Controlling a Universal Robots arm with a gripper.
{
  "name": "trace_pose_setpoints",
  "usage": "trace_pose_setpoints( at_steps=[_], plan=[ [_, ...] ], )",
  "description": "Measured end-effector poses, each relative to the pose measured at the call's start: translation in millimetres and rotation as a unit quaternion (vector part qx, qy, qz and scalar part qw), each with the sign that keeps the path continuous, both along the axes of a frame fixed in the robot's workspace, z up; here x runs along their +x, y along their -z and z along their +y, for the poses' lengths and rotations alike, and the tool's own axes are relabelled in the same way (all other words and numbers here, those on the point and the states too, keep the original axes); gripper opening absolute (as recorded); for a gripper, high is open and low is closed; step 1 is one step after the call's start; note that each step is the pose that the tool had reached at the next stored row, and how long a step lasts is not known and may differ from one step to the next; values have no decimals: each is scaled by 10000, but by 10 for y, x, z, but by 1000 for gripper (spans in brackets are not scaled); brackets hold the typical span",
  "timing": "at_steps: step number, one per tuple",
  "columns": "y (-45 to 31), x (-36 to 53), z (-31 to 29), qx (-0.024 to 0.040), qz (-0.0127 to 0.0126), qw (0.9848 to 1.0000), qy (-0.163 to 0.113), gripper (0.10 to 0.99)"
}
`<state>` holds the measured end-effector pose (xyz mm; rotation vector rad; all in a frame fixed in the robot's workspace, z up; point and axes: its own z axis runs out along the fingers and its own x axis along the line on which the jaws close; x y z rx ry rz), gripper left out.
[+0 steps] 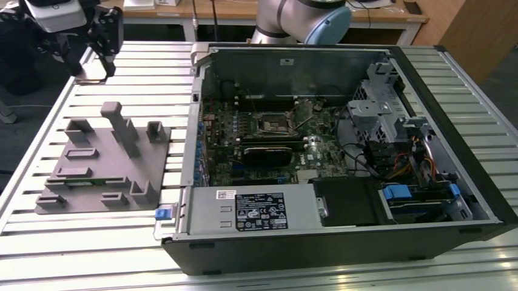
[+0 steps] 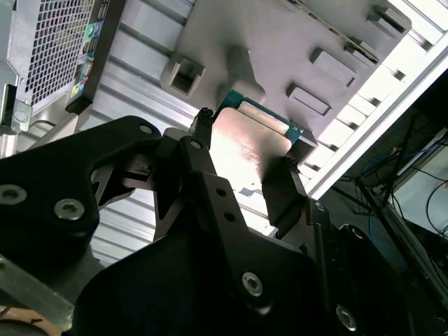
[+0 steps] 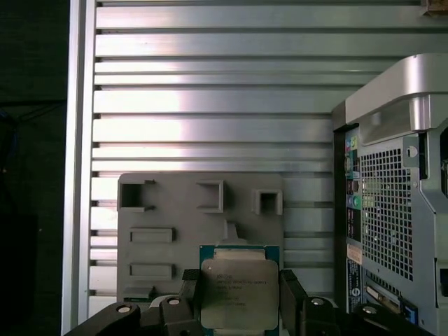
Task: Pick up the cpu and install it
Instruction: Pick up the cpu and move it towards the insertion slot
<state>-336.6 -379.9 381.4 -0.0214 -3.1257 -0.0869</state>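
Note:
The cpu (image 3: 238, 288), a flat square chip with a pale silvery top and a green edge, is held between the two black fingers of my gripper (image 3: 239, 299), which is shut on it. In the second wrist view the cpu (image 2: 250, 143) shows from below inside the gripper (image 2: 245, 164). In the exterior view the gripper (image 1: 94, 60) hangs in the air at the far corner of the table on the exterior view's left. It is beyond the grey tray (image 1: 105, 163) and to the left of the open computer case (image 1: 453, 200). The dark socket frame (image 1: 275, 124) lies on the motherboard inside the case.
The grey tray (image 3: 175, 203) has several raised holders, and a green memory stick (image 1: 81, 180) lies in it. The slatted metal table (image 1: 48, 254) ends close to the tray. The case's rear wall (image 3: 392, 210) stands beside the tray. The arm's base (image 1: 304, 21) sits behind the case.

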Motion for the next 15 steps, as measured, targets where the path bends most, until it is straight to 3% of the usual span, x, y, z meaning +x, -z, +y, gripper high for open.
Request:
trace_pose_setpoints(
  at_steps=[15],
  plan=[
    [0,108,0,0,0,10000,0,541]
  ],
)
